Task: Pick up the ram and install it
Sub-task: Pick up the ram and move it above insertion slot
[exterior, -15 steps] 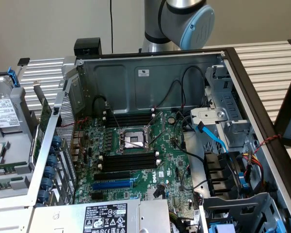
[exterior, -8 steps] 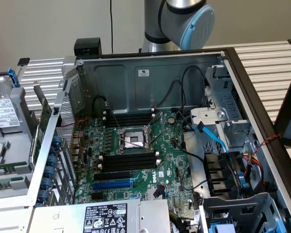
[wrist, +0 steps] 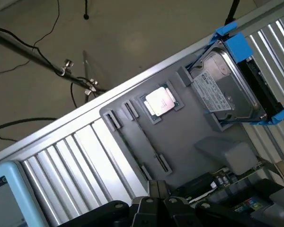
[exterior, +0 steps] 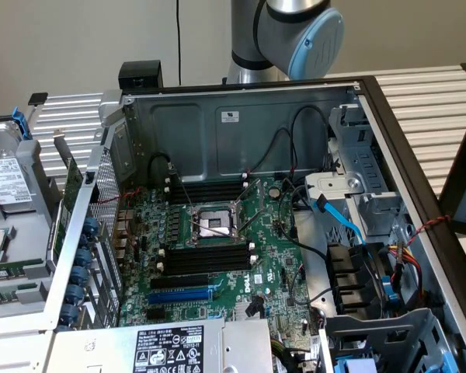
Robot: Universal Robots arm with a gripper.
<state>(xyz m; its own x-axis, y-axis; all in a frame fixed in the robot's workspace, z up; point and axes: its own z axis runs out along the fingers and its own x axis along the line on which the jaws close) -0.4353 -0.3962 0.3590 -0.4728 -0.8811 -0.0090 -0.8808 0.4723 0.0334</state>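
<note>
Looking across the exterior view, the arm (exterior: 295, 31) is reaching out of the picture above the open case (exterior: 241, 116). The black slots (exterior: 206, 258) beside the processor socket (exterior: 215, 225) are showing no green stick that I can make out. On that view's left, a grey tray (exterior: 33, 202) is sitting on the slatted bench (exterior: 419, 101).

Turning to the wrist view, the pincer (wrist: 156, 191) is hanging with its tips together over that tray, near one end of its 2 long grooves (wrist: 149, 142). I cannot tell whether anything is being held between the tips. The grooves are looking bare beside the processor chip (wrist: 160, 101), so I am failing to place the ram (the green card (wrist: 227, 182) at the case's edge seems too broad to be it).

Judging from this, doing the pickup well is depending on 3 things: reaching one stick, squaring the tips to its long faces, and pinching bare board mid-length rather than chips.
</note>
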